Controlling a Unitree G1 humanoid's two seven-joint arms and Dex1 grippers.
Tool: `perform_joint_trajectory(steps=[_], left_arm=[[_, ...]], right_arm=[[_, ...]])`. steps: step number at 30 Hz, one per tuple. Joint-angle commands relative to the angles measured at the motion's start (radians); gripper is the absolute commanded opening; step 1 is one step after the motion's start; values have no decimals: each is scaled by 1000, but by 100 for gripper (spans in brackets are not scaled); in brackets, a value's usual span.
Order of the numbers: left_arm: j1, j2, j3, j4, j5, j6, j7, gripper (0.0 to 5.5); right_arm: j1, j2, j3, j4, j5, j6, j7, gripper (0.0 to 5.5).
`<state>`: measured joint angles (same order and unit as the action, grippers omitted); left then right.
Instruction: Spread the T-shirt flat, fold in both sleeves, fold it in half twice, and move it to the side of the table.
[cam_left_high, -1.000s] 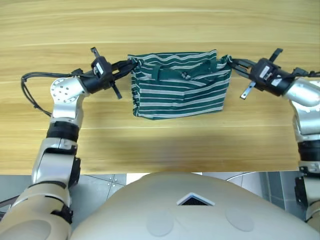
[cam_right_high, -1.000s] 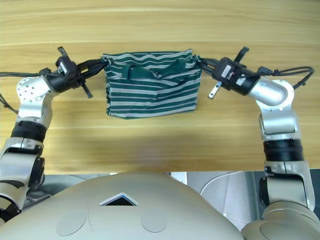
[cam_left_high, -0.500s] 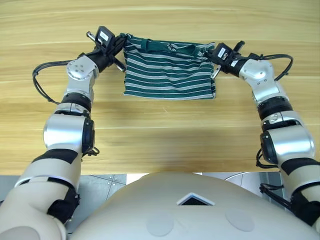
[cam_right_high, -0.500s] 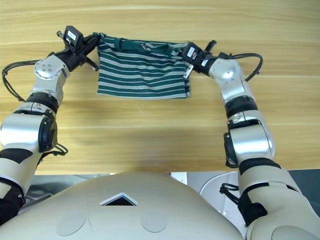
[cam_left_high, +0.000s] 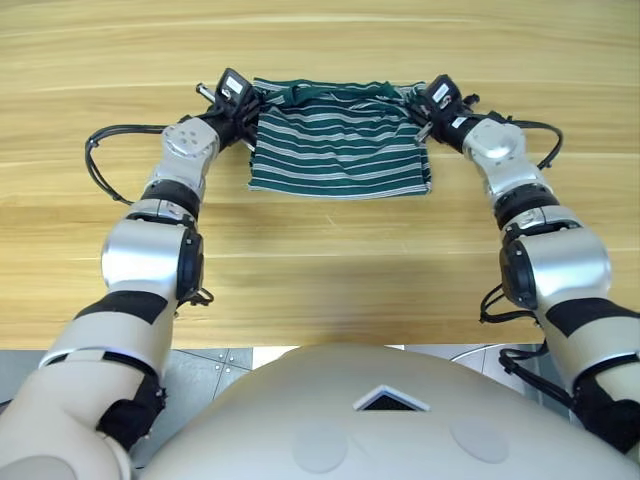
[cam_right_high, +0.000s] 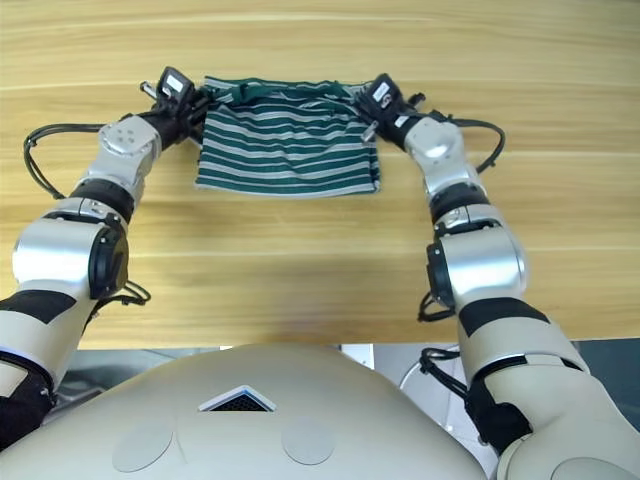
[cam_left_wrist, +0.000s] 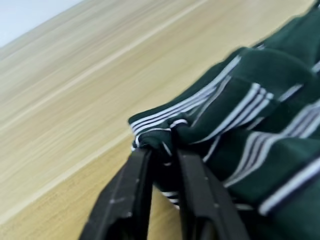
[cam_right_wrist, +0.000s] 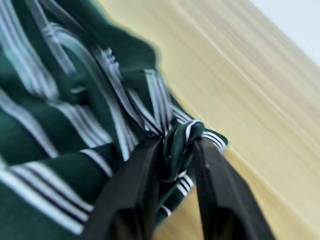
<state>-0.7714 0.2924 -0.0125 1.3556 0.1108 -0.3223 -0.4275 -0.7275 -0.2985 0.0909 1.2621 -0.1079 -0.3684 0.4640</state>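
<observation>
The dark green T-shirt with white stripes (cam_left_high: 338, 145) lies folded into a rectangle on the wooden table (cam_left_high: 320, 270), far from me at the middle. My left gripper (cam_left_high: 250, 103) is shut on its far left corner, and my right gripper (cam_left_high: 412, 104) is shut on its far right corner. In the left wrist view the black fingers (cam_left_wrist: 131, 186) pinch a bunched fold of the T-shirt (cam_left_wrist: 250, 125). The right wrist view has the fingers (cam_right_wrist: 142, 185) clamped on a striped fold of the T-shirt (cam_right_wrist: 60, 115). The far edge of the cloth is rumpled between the two grippers.
Bare wooden table surface lies on all sides of the shirt. The table's near edge (cam_left_high: 300, 346) runs in front of me, with floor below it. Black cables (cam_left_high: 100, 160) loop beside both forearms.
Both grippers have carried the shirt's held edge away from me and lowered it, so the cloth now lies folded on the table. The arms have stretched forward and come closer together.
</observation>
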Motion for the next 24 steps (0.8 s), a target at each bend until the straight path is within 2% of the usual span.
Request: perform_joint_trajectory(steps=[1, 6, 10, 13, 16, 20, 24], left_arm=[[-84, -2, 131, 4, -92, 29, 43, 153], [-141, -28, 287, 7, -206, 96, 68, 236], [-161, -36, 399, 4, -286, 119, 112, 240], [-139, -37, 475, -6, -356, 94, 44, 240], [-86, -44, 496, -21, -376, 35, -50, 240], [-24, -57, 486, -33, -369, -35, -123, 240], [3, -73, 476, -37, -364, -65, -151, 240]], right_arm=[[-47, 16, -130, 23, 112, 64, -7, 190], [-72, 53, -248, 38, 200, 73, -35, 284], [-64, 46, -323, 22, 259, 16, 11, 358], [-3, 11, -346, -29, 290, -77, 153, 412], [103, -27, -286, -106, 246, -190, 289, 467], [212, -84, -177, -179, 143, -280, 362, 537], [257, -124, -100, -202, 55, -301, 347, 537]])
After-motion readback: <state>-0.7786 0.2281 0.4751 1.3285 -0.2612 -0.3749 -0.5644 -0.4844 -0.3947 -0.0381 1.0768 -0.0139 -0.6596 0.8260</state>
